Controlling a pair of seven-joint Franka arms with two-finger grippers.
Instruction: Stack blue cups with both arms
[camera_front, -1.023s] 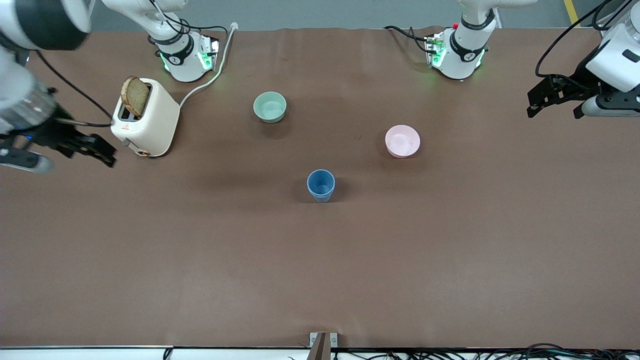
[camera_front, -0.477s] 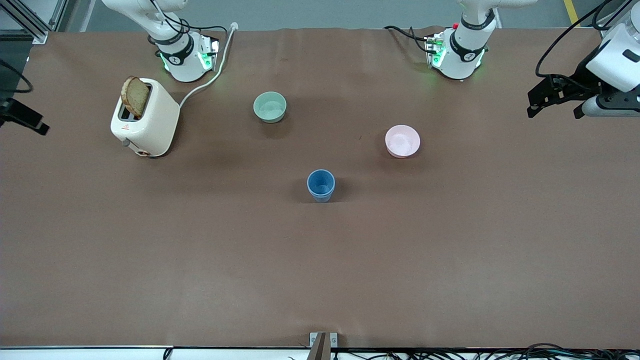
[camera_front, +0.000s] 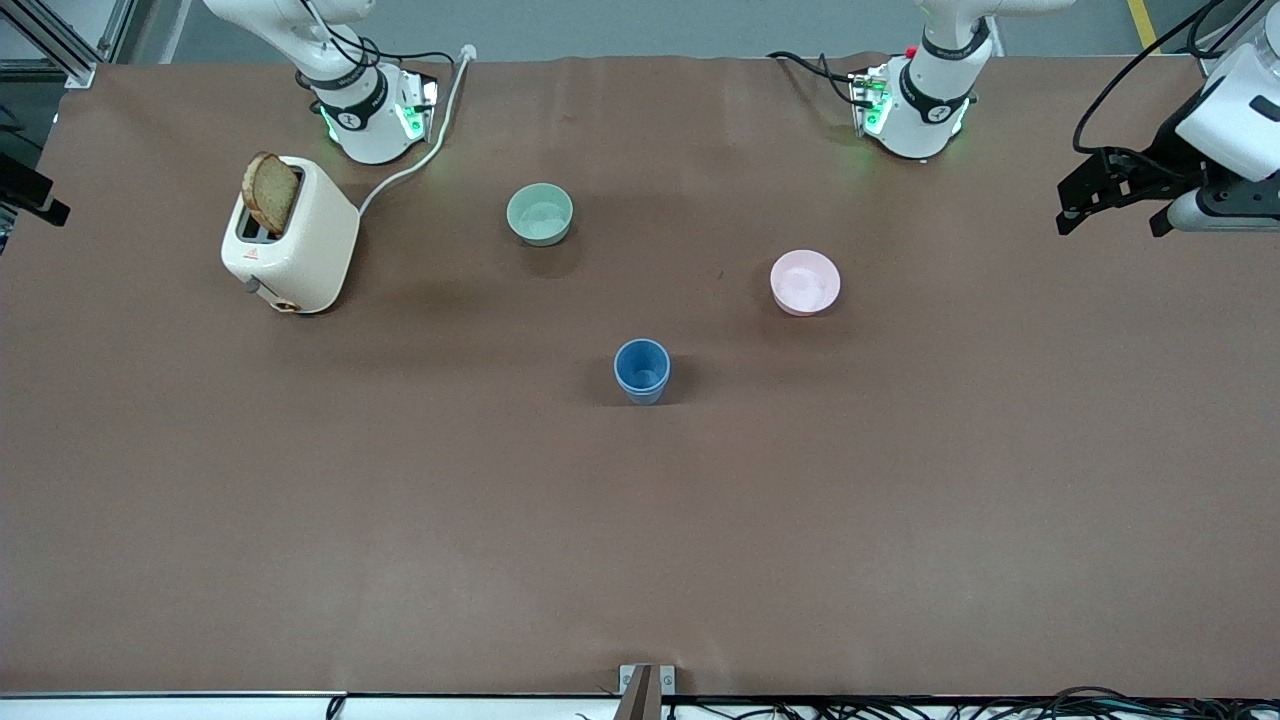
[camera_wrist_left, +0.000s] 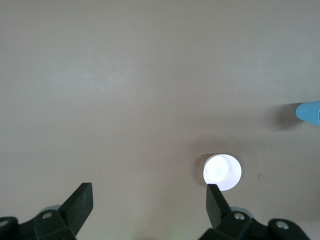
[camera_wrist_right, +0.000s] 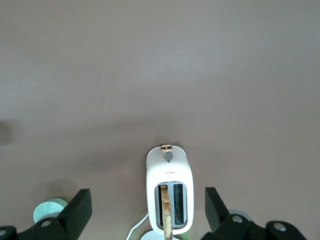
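One blue cup (camera_front: 641, 370) stands upright near the middle of the table. I cannot tell whether a second one is nested in it, and no other blue cup shows. Its edge also shows in the left wrist view (camera_wrist_left: 309, 112). My left gripper (camera_front: 1112, 222) hangs open and empty over the left arm's end of the table, well apart from the cup. Its fingers are wide apart in the left wrist view (camera_wrist_left: 150, 200). Only a black part of my right gripper (camera_front: 32, 195) shows, at the right arm's end. It is open and empty in the right wrist view (camera_wrist_right: 147, 205).
A cream toaster (camera_front: 290, 235) with a bread slice stands toward the right arm's end and also shows in the right wrist view (camera_wrist_right: 169, 185). A mint-green bowl (camera_front: 540, 214) and a pink bowl (camera_front: 805, 282) sit farther from the front camera than the cup. The toaster's white cable (camera_front: 420, 160) runs toward the right arm's base.
My right arm has pulled away from beside the toaster to the table's end, nearly out of the front view. My left gripper has not moved. The cup has not moved.
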